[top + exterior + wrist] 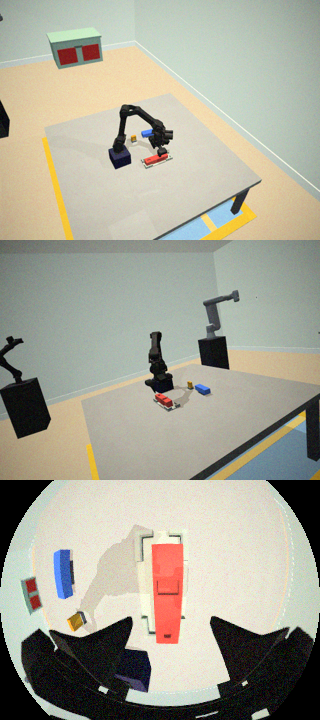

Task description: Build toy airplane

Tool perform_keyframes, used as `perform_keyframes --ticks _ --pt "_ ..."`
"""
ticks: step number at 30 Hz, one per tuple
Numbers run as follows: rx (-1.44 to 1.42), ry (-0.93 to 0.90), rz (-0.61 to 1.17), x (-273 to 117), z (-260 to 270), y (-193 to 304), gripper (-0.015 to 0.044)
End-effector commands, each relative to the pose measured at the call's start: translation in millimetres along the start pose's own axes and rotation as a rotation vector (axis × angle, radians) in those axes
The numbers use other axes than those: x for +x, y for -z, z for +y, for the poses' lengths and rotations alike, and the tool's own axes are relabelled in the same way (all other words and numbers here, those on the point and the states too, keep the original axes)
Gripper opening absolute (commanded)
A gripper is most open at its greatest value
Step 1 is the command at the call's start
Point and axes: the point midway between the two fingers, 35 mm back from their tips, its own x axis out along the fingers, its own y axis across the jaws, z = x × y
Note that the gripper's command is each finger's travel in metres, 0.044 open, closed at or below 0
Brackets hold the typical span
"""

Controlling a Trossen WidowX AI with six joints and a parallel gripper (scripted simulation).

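Observation:
The red fuselage lies lengthwise in the pale cradle and looks level. Its larger wing socket and small tail socket face up and are empty. My gripper is open and empty just above the fuselage, with one finger on each side of its tail half in the wrist view. The blue wing lies on the table, apart from the cradle. The orange tail fin stands on the table between the wing and the arm's base.
The arm's dark blue base block is near the cradle's tail end. The grey table carries everything. Two other arms on black pedestals stand off the table in the exterior view.

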Motion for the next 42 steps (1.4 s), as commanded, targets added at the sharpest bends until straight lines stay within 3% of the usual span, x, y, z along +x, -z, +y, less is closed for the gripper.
perform_keyframes --ticks 1,18,29,37,42 --pt "-0.003 0.007 -0.016 -41.8 2.0 2.6 0.0440" --pt "0.101 0.013 -0.016 -36.6 11.8 -14.6 0.0440" --pt "0.100 0.017 -0.029 -29.0 150.6 -78.3 0.0440" --pt "0.102 -0.017 -0.023 -23.7 278.1 -77.5 0.0440" --pt "0.102 -0.019 -0.022 -23.3 288.6 -75.2 0.0440"
